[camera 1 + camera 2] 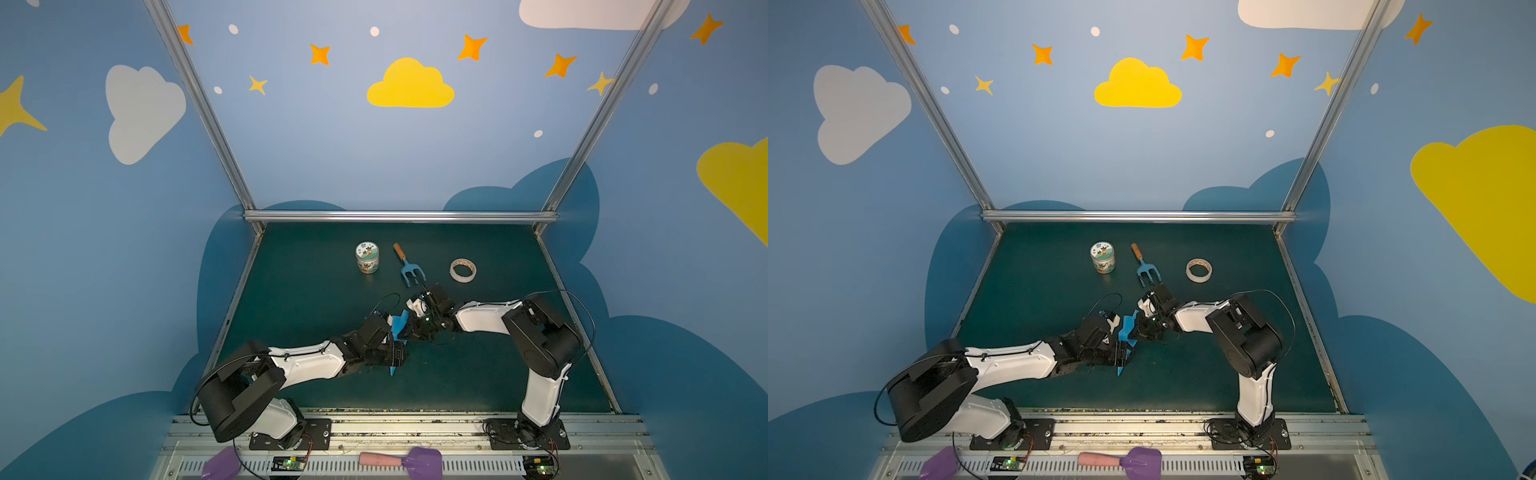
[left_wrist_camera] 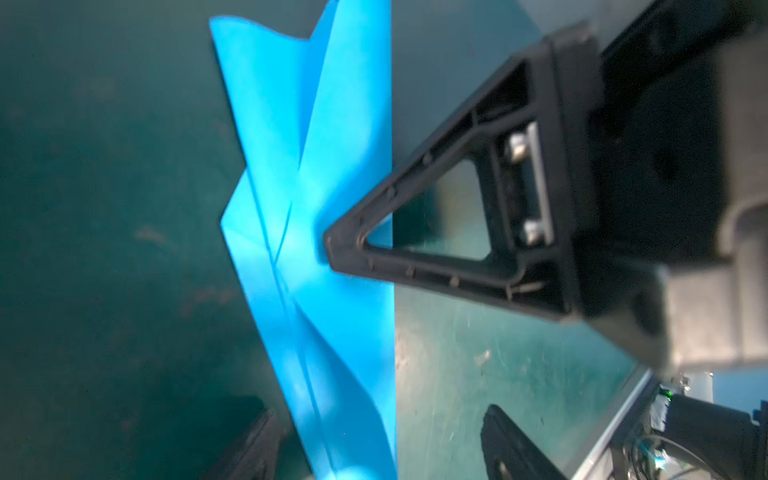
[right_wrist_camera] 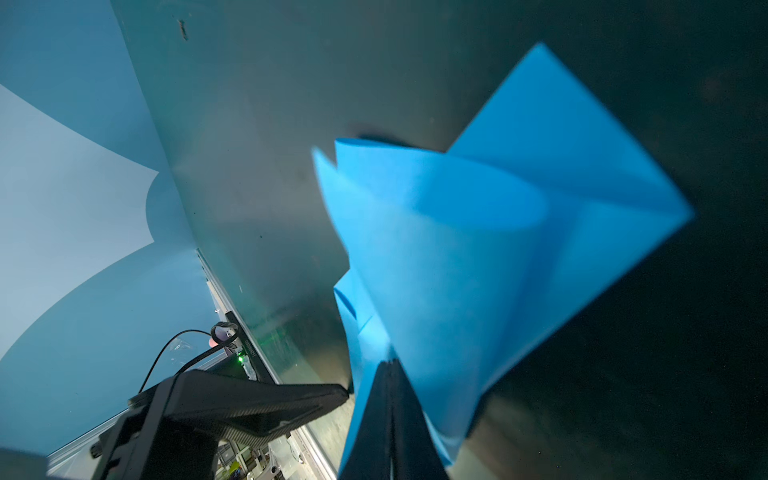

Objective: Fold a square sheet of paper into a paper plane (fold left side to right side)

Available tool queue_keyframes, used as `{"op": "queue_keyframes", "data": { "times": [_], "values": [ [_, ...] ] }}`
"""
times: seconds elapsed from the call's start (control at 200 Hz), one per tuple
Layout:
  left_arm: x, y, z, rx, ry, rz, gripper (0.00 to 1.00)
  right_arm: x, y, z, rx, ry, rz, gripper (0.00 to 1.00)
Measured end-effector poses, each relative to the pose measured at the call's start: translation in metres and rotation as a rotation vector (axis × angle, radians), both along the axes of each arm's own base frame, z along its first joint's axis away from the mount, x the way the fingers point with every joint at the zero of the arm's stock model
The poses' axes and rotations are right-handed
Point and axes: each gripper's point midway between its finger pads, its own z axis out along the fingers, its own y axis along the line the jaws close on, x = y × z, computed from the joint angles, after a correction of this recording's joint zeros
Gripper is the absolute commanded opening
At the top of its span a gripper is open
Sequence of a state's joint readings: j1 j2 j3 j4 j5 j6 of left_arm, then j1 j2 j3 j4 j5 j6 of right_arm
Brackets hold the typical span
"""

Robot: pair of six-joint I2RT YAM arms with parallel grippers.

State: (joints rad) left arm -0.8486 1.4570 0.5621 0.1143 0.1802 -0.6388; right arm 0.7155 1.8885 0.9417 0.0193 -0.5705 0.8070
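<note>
Over the dark green table (image 1: 498, 374), only the right claw (image 3: 390, 365) pinches the sky-blue folded paper plane (image 3: 478, 270). The left claw (image 2: 378, 411) is spread, so the plane might slip or unfold.

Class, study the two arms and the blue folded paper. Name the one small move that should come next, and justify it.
Probably move the left end effector in on the paper plane and close it: its jaws stand open around the paper, while the right end effector is shut on it.
</note>
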Motion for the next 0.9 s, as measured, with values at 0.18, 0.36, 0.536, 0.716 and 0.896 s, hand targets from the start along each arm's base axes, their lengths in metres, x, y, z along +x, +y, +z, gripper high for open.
{"op": "queue_keyframes", "data": {
  "times": [0.18,0.36,0.536,0.716,0.896],
  "values": [
    [0.006,-0.004,-0.002,0.033,-0.029,0.002,0.76,0.000,0.000,0.000,0.006,-0.002,0.001,0.02],
    [0.007,-0.004,-0.004,0.080,-0.048,-0.007,0.75,0.000,0.001,0.000,0.012,-0.003,0.001,0.02],
    [0.010,-0.004,-0.007,0.127,-0.067,-0.006,0.70,0.000,0.001,0.000,0.014,-0.005,0.000,0.02],
    [0.013,0.000,-0.010,0.148,-0.082,0.010,0.59,-0.001,0.000,0.001,0.015,-0.005,-0.001,0.02],
    [0.014,0.005,-0.013,0.155,-0.096,0.023,0.50,-0.002,-0.001,0.001,0.015,-0.004,-0.002,0.02]
  ]
}}
